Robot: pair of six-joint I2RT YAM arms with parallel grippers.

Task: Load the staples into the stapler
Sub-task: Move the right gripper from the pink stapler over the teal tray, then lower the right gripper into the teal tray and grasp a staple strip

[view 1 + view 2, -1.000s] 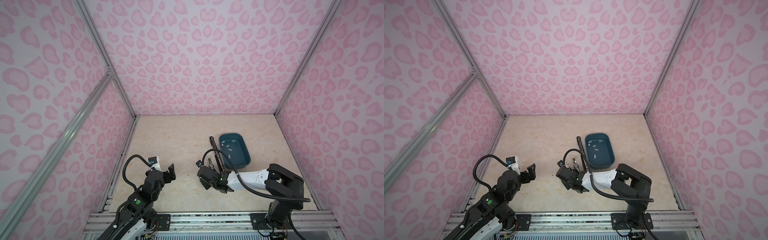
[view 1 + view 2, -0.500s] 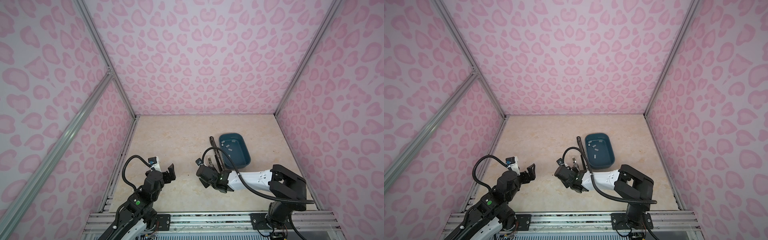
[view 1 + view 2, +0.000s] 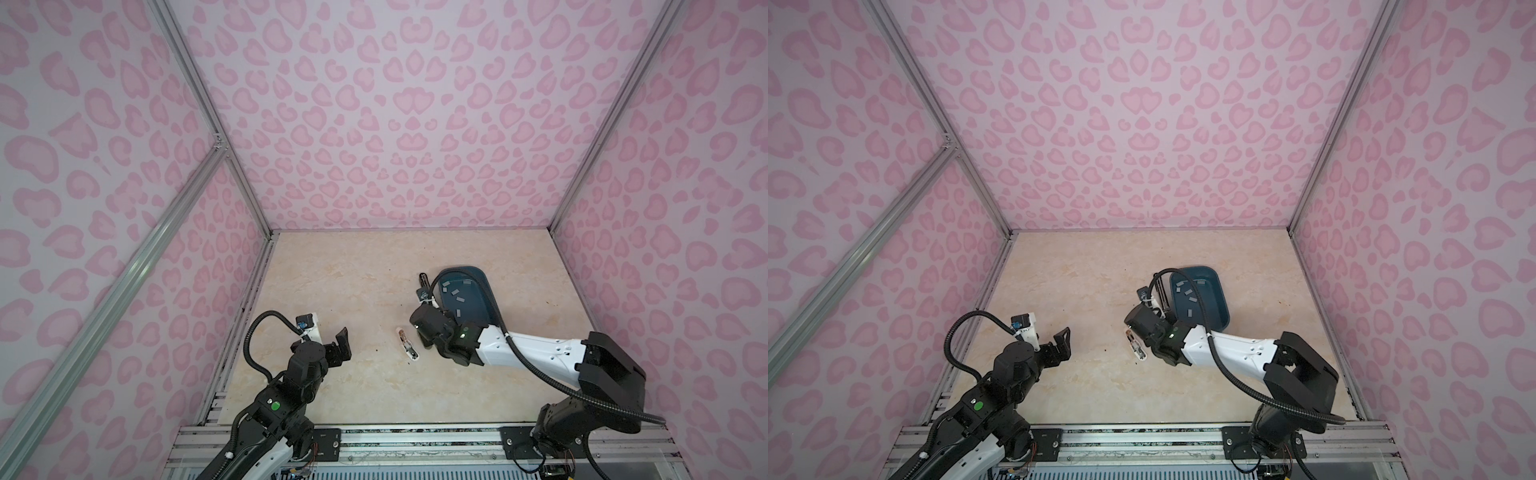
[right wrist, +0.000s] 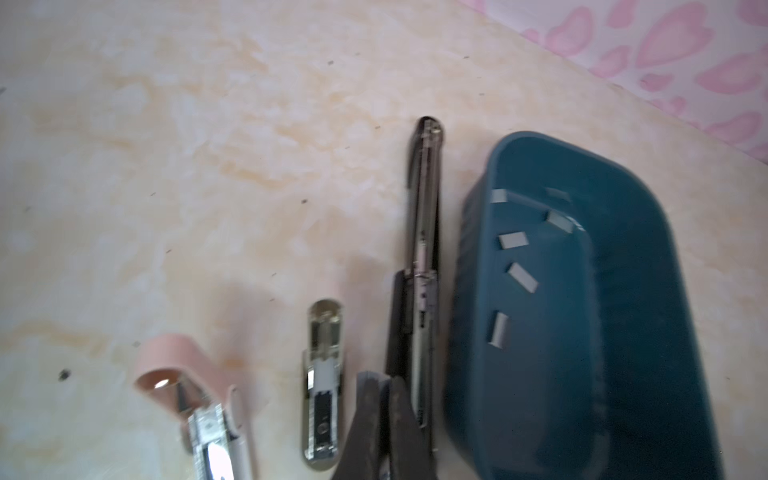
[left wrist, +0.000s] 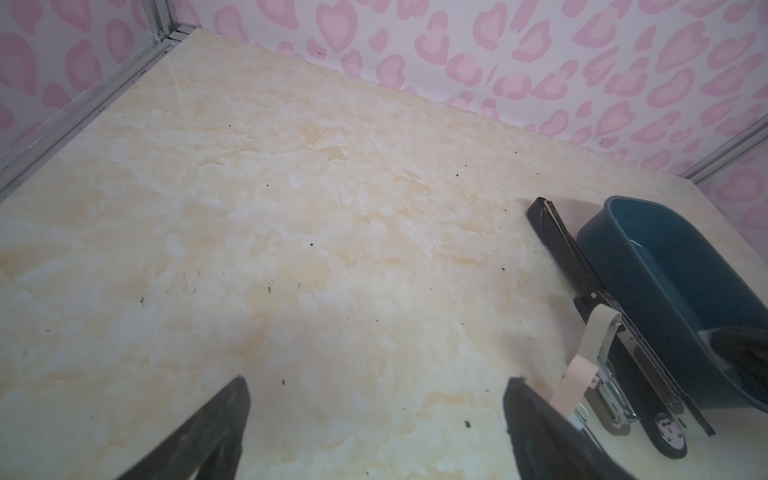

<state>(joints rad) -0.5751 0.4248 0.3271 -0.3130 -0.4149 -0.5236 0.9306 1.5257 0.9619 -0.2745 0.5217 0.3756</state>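
Your right pincer (image 4: 381, 392), tips together, sits by the black stapler (image 4: 424, 232) laid open just left of the blue tray (image 4: 631, 316) holding the staples (image 4: 523, 277), probably for short carries; left pincer (image 5: 378, 382) hovers spread apart.

Holds left arm (image 3: 291, 386) folded at the near left, left gripper (image 5: 376, 386) spread wide, pointing forward. Extends right arm (image 3: 536, 353) low toward the middle, right gripper (image 4: 384, 384) pinched fully shut.
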